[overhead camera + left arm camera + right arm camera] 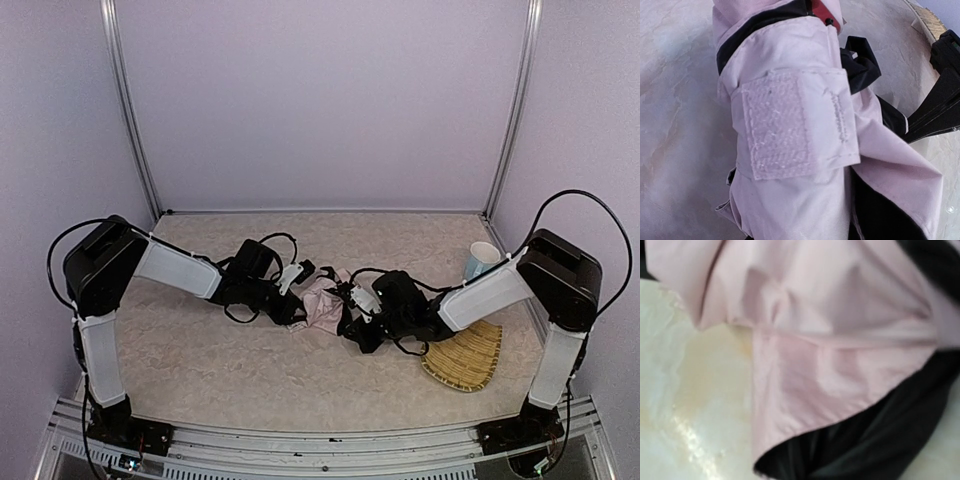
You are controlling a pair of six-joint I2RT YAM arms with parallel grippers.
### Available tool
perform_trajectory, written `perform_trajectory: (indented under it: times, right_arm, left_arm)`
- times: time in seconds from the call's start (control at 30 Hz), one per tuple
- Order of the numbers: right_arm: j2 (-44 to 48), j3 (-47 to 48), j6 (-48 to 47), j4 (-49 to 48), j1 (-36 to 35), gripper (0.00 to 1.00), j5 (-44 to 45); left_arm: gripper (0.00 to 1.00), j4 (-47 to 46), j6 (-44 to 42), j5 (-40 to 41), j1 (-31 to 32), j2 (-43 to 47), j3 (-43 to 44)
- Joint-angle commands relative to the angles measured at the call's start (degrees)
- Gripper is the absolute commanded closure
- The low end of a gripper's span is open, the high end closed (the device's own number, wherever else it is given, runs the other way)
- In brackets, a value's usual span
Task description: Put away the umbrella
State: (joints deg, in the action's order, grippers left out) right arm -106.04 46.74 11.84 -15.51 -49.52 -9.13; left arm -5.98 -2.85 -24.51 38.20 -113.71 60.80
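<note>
Lavender walls [320,100] enclose a pale marbled table [200,350] in the top external view. The umbrella [322,305] lies crumpled at the middle of the table, directly between the two arms. The left gripper [298,305] is at its left edge and the right gripper [345,305] at its right edge, both right against the fabric. A woven tray [465,360] lies near the right arm, with a cup [483,260] behind it.

From the left wrist, the umbrella [805,190] fills the frame. Its fastening strap [777,132], with a fuzzy patch, faces the camera, and black lining [862,70] shows beside it. The fingers are out of sight, so I cannot tell how far this gripper is open or whether it holds anything.

From the right wrist, blurred pink fabric [830,355] hangs close over the table [685,405], with dark lining [865,440] below it. This gripper is fully closed. Whether any cloth is pinched in it cannot be made out.
</note>
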Motion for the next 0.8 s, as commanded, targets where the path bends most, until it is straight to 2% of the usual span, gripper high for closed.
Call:
perform_trajectory:
  times: [0.0, 0.13, 0.27, 0.3, 0.43, 0.5, 0.67, 0.77]
  right_arm:
    - [-0.52, -3.35, -0.17, 10.20, 0.65, 0.96, -3.75]
    - [-1.09, -2.71, -0.13, 8.94, 1.35, 0.89, -6.04]
    - [-0.64, -2.38, -0.79, 9.51, 1.47, 0.81, -4.62]
    - [-0.50, -2.36, -0.95, 9.84, 1.46, 0.81, -4.11]
    - [-0.46, -1.87, -1.65, 10.83, 1.44, 0.93, -1.81]
    - [-0.64, -1.28, -1.82, 10.99, 1.44, 0.93, -1.57]
    - [0.71, -2.07, -1.90, 10.03, 1.35, 0.84, -2.29]
    - [1.66, -2.35, -2.39, 9.46, 0.14, 0.70, -0.28]
  left_arm:
    - [1.00, 1.34, -1.53, 12.56, -1.29, 1.67, -1.30]
    - [1.00, 2.39, -5.26, 14.32, 1.93, 1.71, -0.55]
    - [1.00, 3.14, -6.50, 13.79, 3.51, 0.60, 0.04]
    - [1.00, 3.23, -6.70, 13.42, 3.69, 0.40, 0.10]
    - [1.00, 3.17, -7.32, 11.89, 4.32, 0.07, 0.19]
    - [1.00, 3.17, -7.27, 11.63, 4.50, 0.15, 0.22]
    - [1.00, 4.15, -7.28, 11.43, 4.68, 0.24, 0.79]
    - [1.00, 4.39, -7.15, 11.42, 4.87, 0.16, 0.79]
